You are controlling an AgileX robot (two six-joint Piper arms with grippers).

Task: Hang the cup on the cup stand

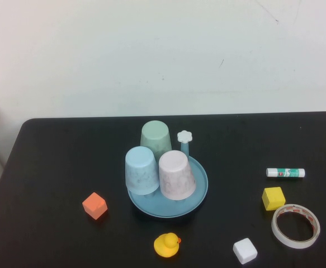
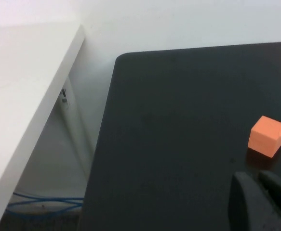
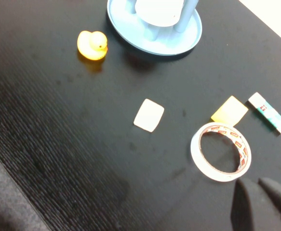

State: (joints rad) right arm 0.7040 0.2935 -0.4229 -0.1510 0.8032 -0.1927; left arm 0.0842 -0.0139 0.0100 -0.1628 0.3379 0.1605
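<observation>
The pale pink cup (image 1: 176,175) sits upside down on the round blue cup stand (image 1: 199,196), at its front right. A light blue cup (image 1: 141,170) and a pale green cup (image 1: 156,138) are upside down on it too. One peg with a white flower cap (image 1: 184,136) stands bare behind the pink cup. Neither gripper shows in the high view. My left gripper (image 2: 258,192) is shut and empty over the table's left part, near the orange cube (image 2: 268,136). My right gripper (image 3: 258,195) is shut and empty high above the table. The stand (image 3: 130,29) and the cup (image 3: 159,9) also show in the right wrist view.
An orange cube (image 1: 95,205), a yellow duck (image 1: 166,245), a white cube (image 1: 245,250), a yellow cube (image 1: 273,198), a tape roll (image 1: 295,225) and a glue stick (image 1: 285,173) lie around the stand. A white shelf (image 2: 29,86) stands beyond the table's left edge.
</observation>
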